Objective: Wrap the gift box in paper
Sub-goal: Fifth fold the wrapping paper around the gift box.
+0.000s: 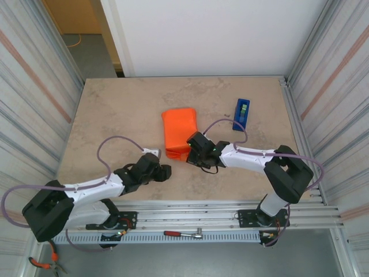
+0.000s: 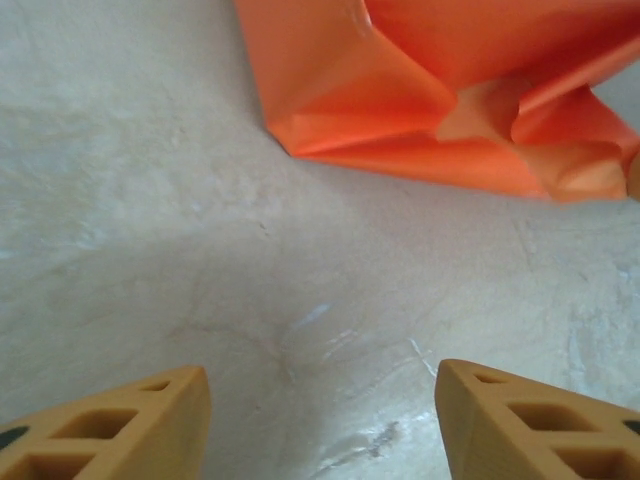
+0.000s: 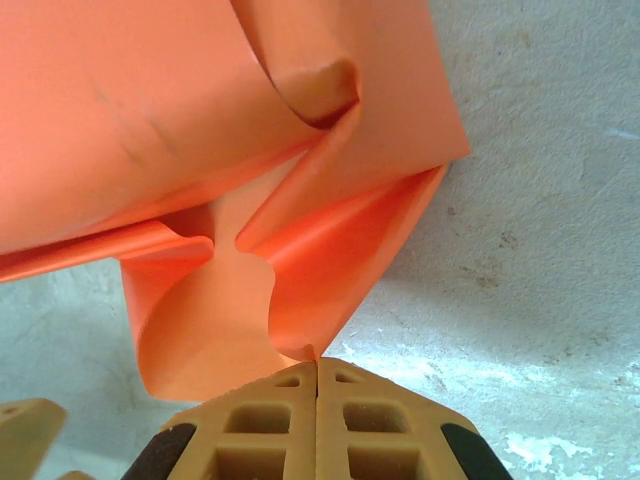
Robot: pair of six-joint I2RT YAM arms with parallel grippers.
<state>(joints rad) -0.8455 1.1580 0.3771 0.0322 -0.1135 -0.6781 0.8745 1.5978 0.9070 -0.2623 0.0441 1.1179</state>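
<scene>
Pressed flat together, right fingers [image 3: 260, 420], tips meeting the lower fold of the paper [image 3: 150, 120]; pinched or merely touching, cannot tell. Spread apart and empty, left fingers [image 2: 520, 420], over bare counter [image 2: 150, 200] near the folded paper. Paper bundled mid-counter, blue tape dispenser [image 1: 241, 113] beyond, apart.

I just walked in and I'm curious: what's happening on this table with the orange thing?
Two robot arms are wrapping something in orange paper, already folded into a bundle; its contents are hidden. The right arm has its jaws shut on a flap at the near end, apparently pinching it. The left arm hovers alongside, jaws open and empty. A blue tape dispenser sits farther back.
</scene>
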